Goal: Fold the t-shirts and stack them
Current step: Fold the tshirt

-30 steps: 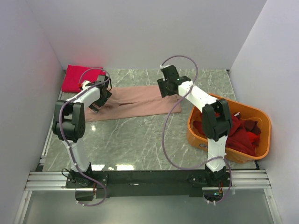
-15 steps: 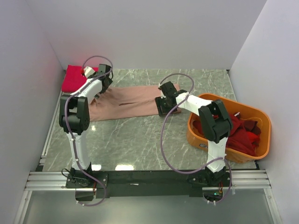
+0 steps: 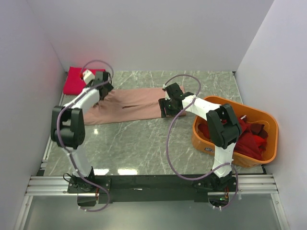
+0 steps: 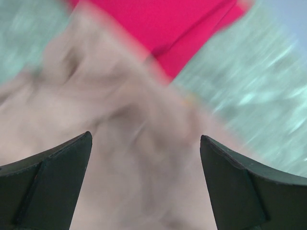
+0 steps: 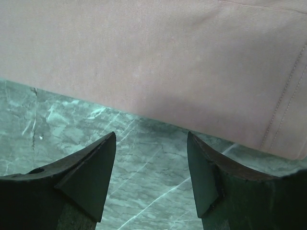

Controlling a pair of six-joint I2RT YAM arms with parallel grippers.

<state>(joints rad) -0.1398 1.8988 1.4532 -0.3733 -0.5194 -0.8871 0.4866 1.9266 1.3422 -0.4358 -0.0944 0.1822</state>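
Near edge: both arm bases on the rail; beyond them a broad bare stretch of bench [image 3: 134,143], open from the left wall across to the tub.

Right, near to middle: orange tub [image 3: 200,140] close to the right wall, heaped with dark red shirts [image 3: 247,139]; its left rim sits just beside the right forearm.

Middle: dusty-pink shirt [image 3: 132,103] laid out long, running left to right across the bench, its near edge fairly straight, its right end stopping short of the tub.
- Right fingers [image 3: 168,106] low over the shirt's right end, spread, nothing between them; the right wrist view shows the shirt's near edge [image 5: 168,62] crossing just ahead of the tips, bare bench under them, a stitched hem at the right.
- Left fingers [image 3: 103,91] at the shirt's far-left end, spread and holding nothing; the left wrist view is motion-blurred, with rumpled pink cloth [image 4: 144,158] below and between the tips.

Far left corner: crimson-pink shirt [image 3: 74,80] folded flat, close to the left wall; the pink shirt's left end meets or overlaps its near corner in the left wrist view [image 4: 168,24], contact unclear in the blur.

Far: a strip of bare bench between the pink shirt and the back wall, widest at centre and right.
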